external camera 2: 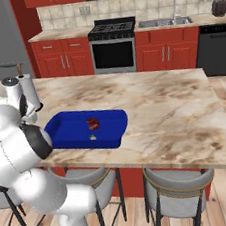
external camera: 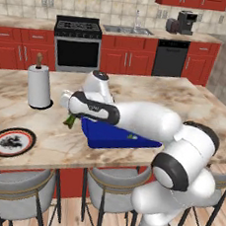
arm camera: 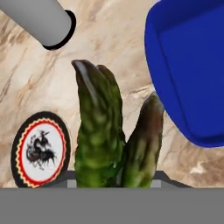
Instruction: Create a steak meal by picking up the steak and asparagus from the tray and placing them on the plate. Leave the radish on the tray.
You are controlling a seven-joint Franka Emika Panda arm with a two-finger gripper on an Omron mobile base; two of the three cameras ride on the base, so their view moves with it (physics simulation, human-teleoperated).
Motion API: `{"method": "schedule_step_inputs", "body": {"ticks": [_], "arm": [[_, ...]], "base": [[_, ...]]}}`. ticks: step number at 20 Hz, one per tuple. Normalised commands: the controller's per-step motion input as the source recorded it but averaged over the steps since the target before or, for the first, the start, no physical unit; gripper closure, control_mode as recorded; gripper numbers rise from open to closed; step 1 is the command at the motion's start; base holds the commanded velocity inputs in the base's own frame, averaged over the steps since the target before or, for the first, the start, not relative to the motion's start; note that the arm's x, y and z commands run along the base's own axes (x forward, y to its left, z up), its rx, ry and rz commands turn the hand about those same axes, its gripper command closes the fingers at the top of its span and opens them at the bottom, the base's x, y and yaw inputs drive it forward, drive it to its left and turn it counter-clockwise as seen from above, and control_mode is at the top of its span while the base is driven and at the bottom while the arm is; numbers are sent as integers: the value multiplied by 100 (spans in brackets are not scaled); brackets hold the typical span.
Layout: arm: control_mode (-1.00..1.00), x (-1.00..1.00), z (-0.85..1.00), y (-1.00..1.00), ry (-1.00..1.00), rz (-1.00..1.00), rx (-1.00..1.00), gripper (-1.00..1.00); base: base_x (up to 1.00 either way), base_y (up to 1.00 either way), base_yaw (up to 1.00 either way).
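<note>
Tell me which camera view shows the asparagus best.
The hand view: the asparagus stands large and close, its green stalks rising from the shut gripper above the marble counter. The left base view shows a small green tip below the hand, beside the tray. In the right base view I cannot make it out.

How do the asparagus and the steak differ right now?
The asparagus is green, long stalks; the steak is a dark red chunk. The asparagus is held in the claw over the counter, outside the tray; the steak lies in the tray. Neither is on the plate yet.
</note>
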Motion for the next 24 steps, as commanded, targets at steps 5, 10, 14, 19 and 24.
{"method": "schedule_step_inputs", "body": {"ticks": [5,10,14,19,24], "arm": [[-100,-1,-7,100,0,0,-9,100],[-100,0,-24,92,1,0,-4,100],[-100,0,-30,81,6,0,-2,100],[-100,5,-33,66,12,0,-2,100],[-100,17,-43,34,16,0,0,100]], "base": [[0,0,0],[0,0,0],[0,0,0],[0,0,0],[0,0,0]]}}
